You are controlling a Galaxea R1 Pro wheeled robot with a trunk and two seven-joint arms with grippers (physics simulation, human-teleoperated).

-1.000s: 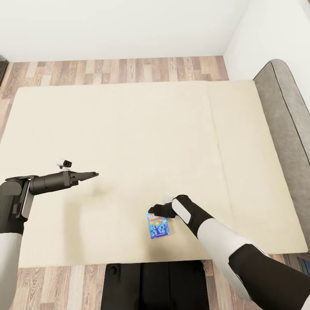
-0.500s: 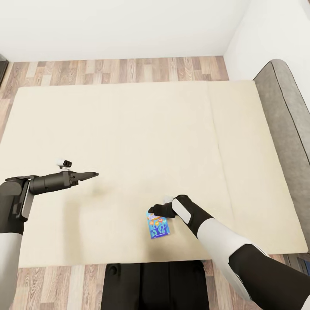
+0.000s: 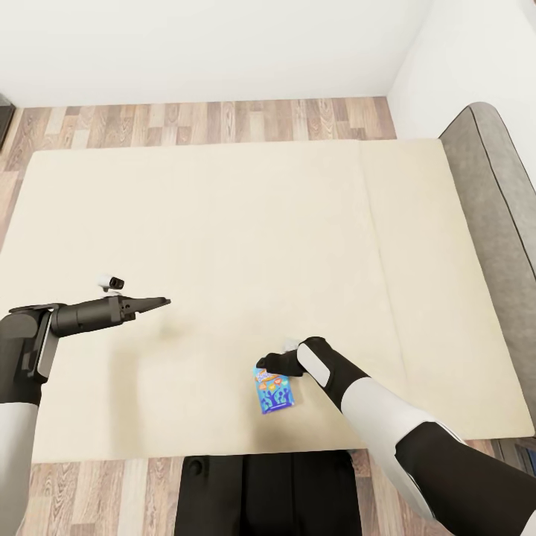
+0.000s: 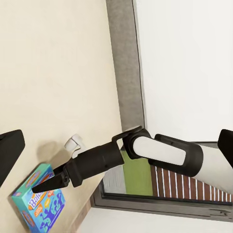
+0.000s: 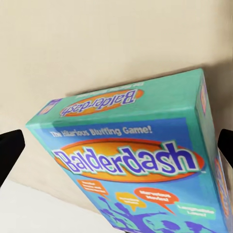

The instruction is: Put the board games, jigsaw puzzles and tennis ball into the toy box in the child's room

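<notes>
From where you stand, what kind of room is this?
Most likely a bedroom: a wide bed with a plain beige mattress and grey headboard fills the view, on a wood plank floor by white walls. A blue board game suggests a child's room.

The blue board game (image 5: 141, 165) carries the only readable print: across its cover, in purple letters on an orange oval, stands "Balderdash", and above that, in small white letters, "The Hilarious Bluffing Game!". The name "Balderdash" appears again on an orange oval on the box's teal side panel, upside down in the right wrist view. In the left wrist view the cover shows "Bald…" toward seven o'clock, and the small speech-bubble captions are probably words but too blurred to read.
</notes>
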